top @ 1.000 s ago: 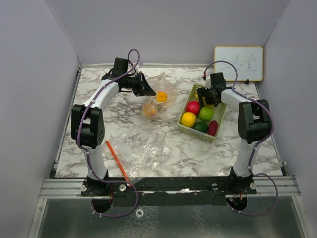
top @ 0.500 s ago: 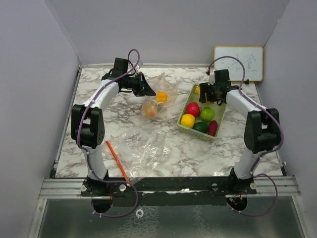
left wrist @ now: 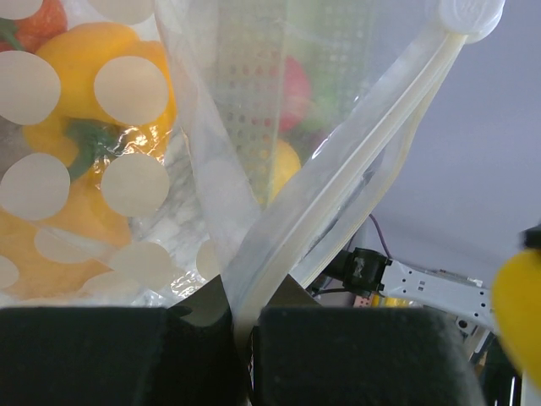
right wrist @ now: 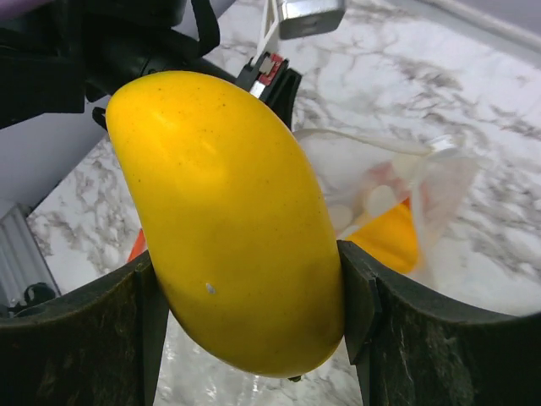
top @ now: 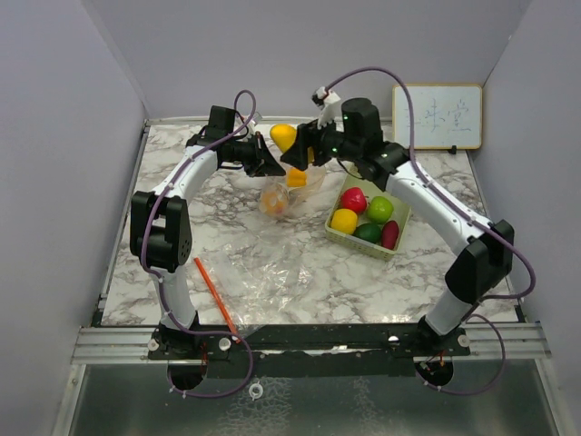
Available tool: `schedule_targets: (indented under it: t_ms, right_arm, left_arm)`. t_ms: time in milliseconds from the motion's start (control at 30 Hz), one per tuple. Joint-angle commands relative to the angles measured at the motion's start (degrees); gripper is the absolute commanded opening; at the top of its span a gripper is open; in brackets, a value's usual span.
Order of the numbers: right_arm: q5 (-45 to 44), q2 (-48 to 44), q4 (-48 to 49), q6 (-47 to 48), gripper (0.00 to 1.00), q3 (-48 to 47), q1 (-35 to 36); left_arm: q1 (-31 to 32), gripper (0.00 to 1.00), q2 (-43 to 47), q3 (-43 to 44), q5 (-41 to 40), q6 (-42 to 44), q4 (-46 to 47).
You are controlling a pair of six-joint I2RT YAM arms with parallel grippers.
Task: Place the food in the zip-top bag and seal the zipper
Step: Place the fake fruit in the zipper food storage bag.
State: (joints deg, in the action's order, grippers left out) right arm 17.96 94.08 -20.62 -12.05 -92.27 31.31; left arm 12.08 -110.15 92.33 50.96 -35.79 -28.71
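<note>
Above a grey-veined, marble-patterned tabletop [top: 163, 272], the right gripper [top: 298, 150] clamps a smooth, glossy yellow fruit [right wrist: 228, 220], mango-shaped and faintly speckled, between its two black fingers [right wrist: 76, 338], which stand apart at the fruit's width. The fruit hangs in the air over the far middle of the table, just beside the left gripper [left wrist: 241, 326] and over the raised mouth of the zip-top bag [top: 304, 177].

The left gripper's matte black jaws are closed tight on the bag's rim, pinching the ribbed, milky zipper strip [left wrist: 363, 169] so that the clear film, printed with white dots, hangs open below it. Inside the bag lie a shiny orange pepper [left wrist: 84, 101] with a green stem and, beneath it, a rounder orange-red piece [top: 275, 200].

To the right, a pale green perforated basket [top: 399, 232] holds five more toy fruits [top: 354, 198]: red, light green, yellow, dark green and dark red. A thin orange stick [top: 215, 295] and a crumpled sheet of clear plastic [top: 272, 268] lie nearer the arms' bases. Plain grey walls [top: 300, 54] enclose the table, and a small whiteboard [top: 438, 115] leans at the far right corner.
</note>
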Motion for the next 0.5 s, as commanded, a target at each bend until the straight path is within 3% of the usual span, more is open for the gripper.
schedule_targets:
  t_ms: [0,100,167,400,433,467]
  right_arm:
    - [0.3,6.2,6.4,-10.6,0.07,1.0,1.5]
    - [-3.2,6.4,9.6,-13.5,0.09,4.6,1.5]
    - [-6.3,6.5,9.5,-14.5,0.19,5.9,1.5]
    - [-8.3,8.1,5.5,-10.6,0.74,1.7,1.5]
    - [-8.3,7.6,5.0,-10.5,0.9,1.1,1.5]
    - [-8.3,7.2,4.6,-10.5,0.99,0.7,1.5]
  left_arm:
    - [-0.2,0.0,2.4,1.5,0.4,0.9,-0.5]
    - [-0.2,0.0,2.9,1.4,0.5,0.8,-0.5]
    - [-0.2,0.0,3.2,1.5,0.5,0.8,-0.5]
    - [-0.3,0.0,3.6,1.4,0.6,0.7,-0.4]
    - [-0.2,0.0,3.4,1.4,0.6,0.6,-0.4]
    - [-0.2,0.0,3.3,1.5,0.6,0.6,-0.3]
